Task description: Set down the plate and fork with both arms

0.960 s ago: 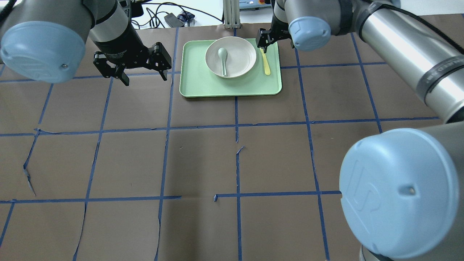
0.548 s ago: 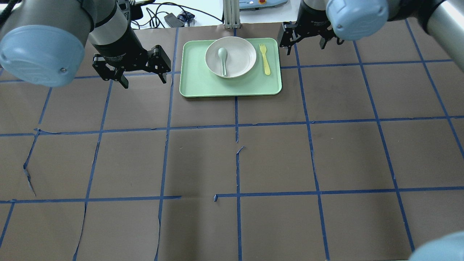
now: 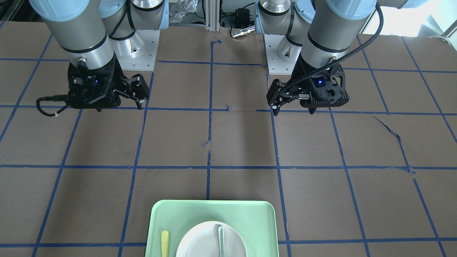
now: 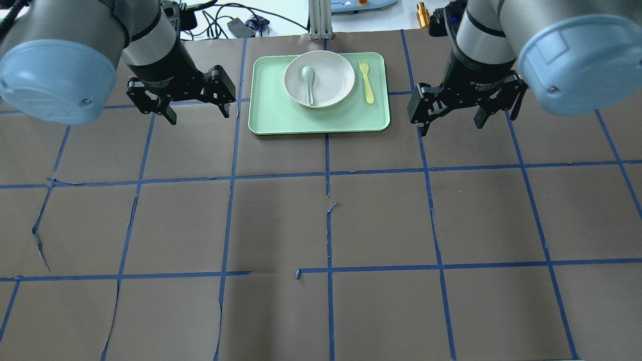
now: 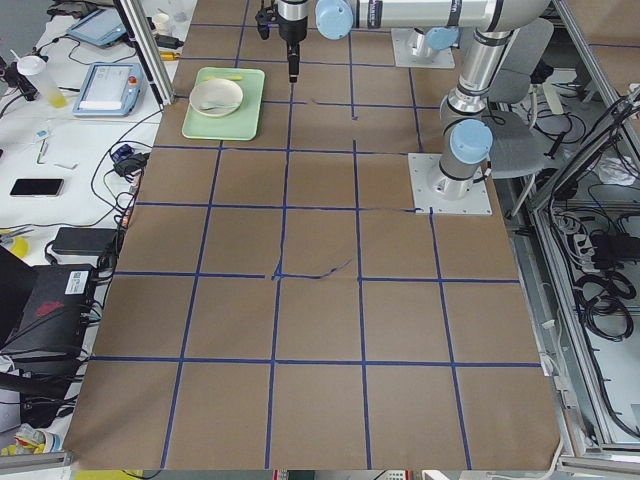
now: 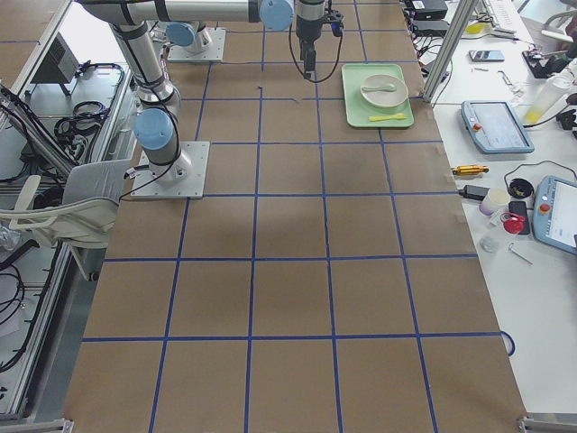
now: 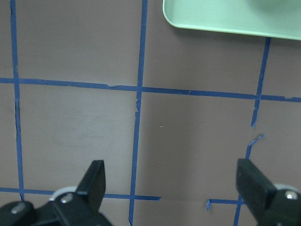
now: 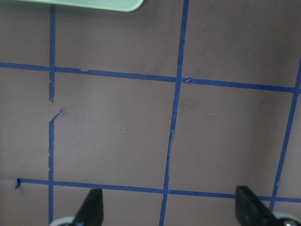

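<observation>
The white plate [image 4: 333, 75] sits on the mint-green tray [image 4: 281, 118] at the table's far middle, with a grey-green spoon [image 4: 308, 82] lying in it. The pale yellow fork [image 4: 367, 84] lies on the tray right of the plate. My left gripper [image 4: 199, 114] is open and empty, left of the tray. My right gripper [image 4: 451, 127] is open and empty, right of the tray. The front view shows the plate [image 3: 200, 242], fork [image 3: 164, 242], left gripper [image 3: 292, 110] and right gripper [image 3: 119, 107]. Both wrist views show open fingers [image 7: 94, 181] [image 8: 249, 205] over bare table.
The table is brown paper with a blue tape grid. A tray corner shows in the left wrist view [image 7: 225, 19]. Cables, a teach pendant and small items lie beyond the table's far edge.
My right gripper has left the fork's tine end on the tray and swung right and back toward me. The fork stays on the tray. The left gripper barely moved.
</observation>
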You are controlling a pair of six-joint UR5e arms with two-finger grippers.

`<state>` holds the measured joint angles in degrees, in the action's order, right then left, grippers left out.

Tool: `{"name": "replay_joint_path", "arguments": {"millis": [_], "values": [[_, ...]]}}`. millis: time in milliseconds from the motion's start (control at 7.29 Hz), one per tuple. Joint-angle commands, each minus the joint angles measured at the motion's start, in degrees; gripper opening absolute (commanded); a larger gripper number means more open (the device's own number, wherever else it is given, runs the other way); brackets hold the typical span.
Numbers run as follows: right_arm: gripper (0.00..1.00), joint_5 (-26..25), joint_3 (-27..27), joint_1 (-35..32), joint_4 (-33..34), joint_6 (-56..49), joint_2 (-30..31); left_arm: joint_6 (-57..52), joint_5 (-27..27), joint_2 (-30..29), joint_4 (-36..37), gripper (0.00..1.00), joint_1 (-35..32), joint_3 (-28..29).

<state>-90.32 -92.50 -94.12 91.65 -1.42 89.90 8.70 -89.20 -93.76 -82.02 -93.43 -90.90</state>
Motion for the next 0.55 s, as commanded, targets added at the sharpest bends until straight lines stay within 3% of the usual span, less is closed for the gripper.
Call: {"name": "replay_joint_path", "arguments": {"millis": [0,411], "values": [[1.00,0.40,0.04,0.08,0.64,0.10,0.54,-0.09,-0.01,0.16,-0.07,1.00,0.00,0.02],[1.00,0.49,0.21,-0.10,0.72,0.19,0.10,0.00,-0.01,0.07,-0.07,1.00,0.00,-0.06]]}}
